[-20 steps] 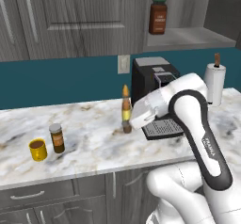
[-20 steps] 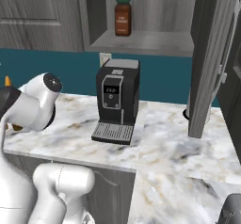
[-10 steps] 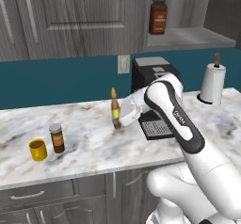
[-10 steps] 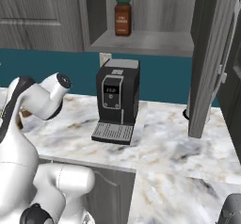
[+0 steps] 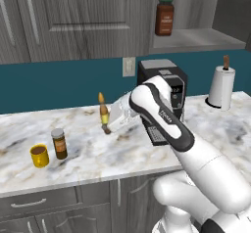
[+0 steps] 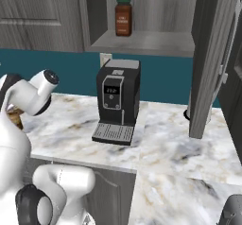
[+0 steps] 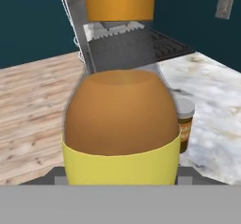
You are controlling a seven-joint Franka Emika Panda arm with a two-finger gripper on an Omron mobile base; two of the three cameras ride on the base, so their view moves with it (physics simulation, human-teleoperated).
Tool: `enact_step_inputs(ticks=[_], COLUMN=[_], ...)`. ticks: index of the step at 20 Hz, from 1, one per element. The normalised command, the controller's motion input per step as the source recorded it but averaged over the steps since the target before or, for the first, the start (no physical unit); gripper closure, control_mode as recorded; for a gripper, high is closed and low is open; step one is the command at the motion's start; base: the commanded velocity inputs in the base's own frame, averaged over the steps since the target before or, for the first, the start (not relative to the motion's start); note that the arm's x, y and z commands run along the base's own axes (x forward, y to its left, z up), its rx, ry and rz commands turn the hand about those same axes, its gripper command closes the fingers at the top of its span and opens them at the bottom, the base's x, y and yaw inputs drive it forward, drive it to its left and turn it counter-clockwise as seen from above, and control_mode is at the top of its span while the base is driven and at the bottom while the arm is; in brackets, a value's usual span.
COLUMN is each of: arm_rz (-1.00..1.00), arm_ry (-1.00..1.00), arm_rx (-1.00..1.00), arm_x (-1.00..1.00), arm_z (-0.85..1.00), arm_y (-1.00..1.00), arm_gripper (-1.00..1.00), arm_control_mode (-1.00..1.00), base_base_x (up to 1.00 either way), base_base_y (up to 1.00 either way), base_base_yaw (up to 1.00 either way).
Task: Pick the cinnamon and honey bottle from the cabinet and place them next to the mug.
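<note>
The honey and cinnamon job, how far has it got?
The cinnamon already stands on the counter right beside the mug. The honey bottle is in hand: the tool carries it over the counter, short of the mug. Left: set it down by the mug.

The honey bottle has travelled left toward the mug.

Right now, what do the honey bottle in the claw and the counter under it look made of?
The honey bottle looks like smooth amber plastic or glass: an even brown body, a yellow label band and an orange cap, no sure sign which. The counter looks like polished marble or a stone-look laminate, white with grey and tan veins.
</note>
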Motion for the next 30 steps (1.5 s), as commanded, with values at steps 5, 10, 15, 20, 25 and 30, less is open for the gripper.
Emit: enact_step_inputs(ticks=[5, 10, 15, 20, 25, 30], arm_rz=[0.0, 0.0, 0.0, 0.0, 0.0, 0.0], arm_ry=[-0.01, -0.02, -0.03, 0.0, 0.0, 0.0], arm_rx=[0.0, 0.0, 0.0, 0.01, 0.03, 0.02], arm_x=[0.02, 0.05, 0.2, 0.43, 0.43, 0.19], arm_z=[-0.46, -0.55, -0.49, -0.51, -0.47, -0.16], arm_y=[0.22, 0.17, 0.15, 0.08, 0.18, 0.24], arm_gripper=[1.0, 1.0, 1.0, 1.0, 1.0, 1.0], arm_control_mode=[-1.0, -1.0, -1.0, -1.0, -1.0, -1.0], base_base_x=[0.0, 0.0, 0.0, 0.0, 0.0, 0.0], base_base_y=[0.0, 0.0, 0.0, 0.0, 0.0, 0.0], base_base_yaw=[0.0, 0.0, 0.0, 0.0, 0.0, 0.0])
